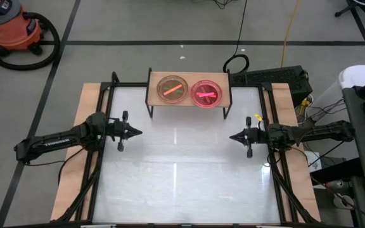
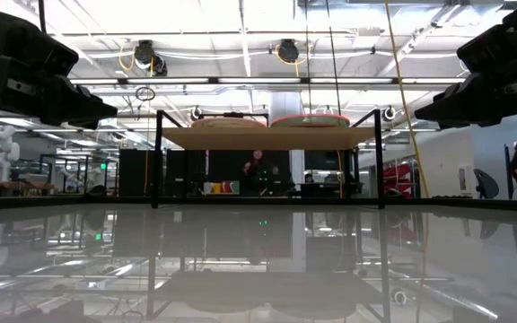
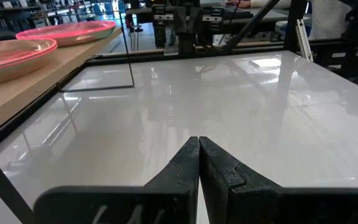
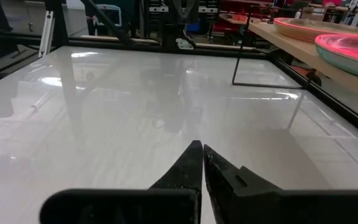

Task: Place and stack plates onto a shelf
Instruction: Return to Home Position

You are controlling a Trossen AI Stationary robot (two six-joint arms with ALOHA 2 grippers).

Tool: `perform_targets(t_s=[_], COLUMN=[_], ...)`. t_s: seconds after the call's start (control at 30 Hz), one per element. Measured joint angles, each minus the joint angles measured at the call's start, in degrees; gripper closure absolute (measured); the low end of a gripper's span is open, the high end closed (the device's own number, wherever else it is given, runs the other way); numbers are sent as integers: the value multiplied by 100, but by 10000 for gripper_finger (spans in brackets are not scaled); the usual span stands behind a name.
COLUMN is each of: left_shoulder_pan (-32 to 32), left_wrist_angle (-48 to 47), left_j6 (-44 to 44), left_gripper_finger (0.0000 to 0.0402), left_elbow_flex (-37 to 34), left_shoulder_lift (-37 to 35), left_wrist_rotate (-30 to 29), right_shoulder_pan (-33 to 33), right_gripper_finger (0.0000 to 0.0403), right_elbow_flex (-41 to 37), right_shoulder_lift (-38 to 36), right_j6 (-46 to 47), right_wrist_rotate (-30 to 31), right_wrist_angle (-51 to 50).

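The shelf (image 1: 189,96), a light-wood board on thin black legs, stands at the table's far edge. Two stacks of plates rest on it: an orange-tinted stack (image 1: 172,89) on the left, a pink stack (image 1: 206,93) on the right. The low view shows the stacks' rims (image 2: 311,119) above the board (image 2: 267,137). My left gripper (image 1: 138,132) hovers shut over the table's left side, pointing right. My right gripper (image 1: 232,137) hovers shut over the right side, pointing left. In the wrist views the fingers (image 3: 199,144) (image 4: 197,147) meet at their tips above bare tabletop.
The white glossy tabletop (image 1: 182,177) lies bare between the two arms and toward the near edge. Black frame rails (image 1: 106,101) run along the left and right sides. Cables and a black box (image 1: 277,77) sit beyond the far right corner.
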Motion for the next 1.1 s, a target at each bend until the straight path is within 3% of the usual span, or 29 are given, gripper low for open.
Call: perform_targets(t_s=[0.53,1.1], left_shoulder_pan=[0,0], left_wrist_angle=[118,122], left_j6=[-601,-619], left_gripper_finger=[385,385], left_elbow_flex=[0,-2], left_shoulder_lift=[0,0], left_wrist_rotate=[-2,-9], right_shoulder_pan=[0,0], right_gripper_finger=[403,403], right_elbow_flex=[0,0], right_shoulder_lift=[-4,-2], right_j6=[0,0], right_wrist_rotate=[13,-20], right_wrist_angle=[252,255])
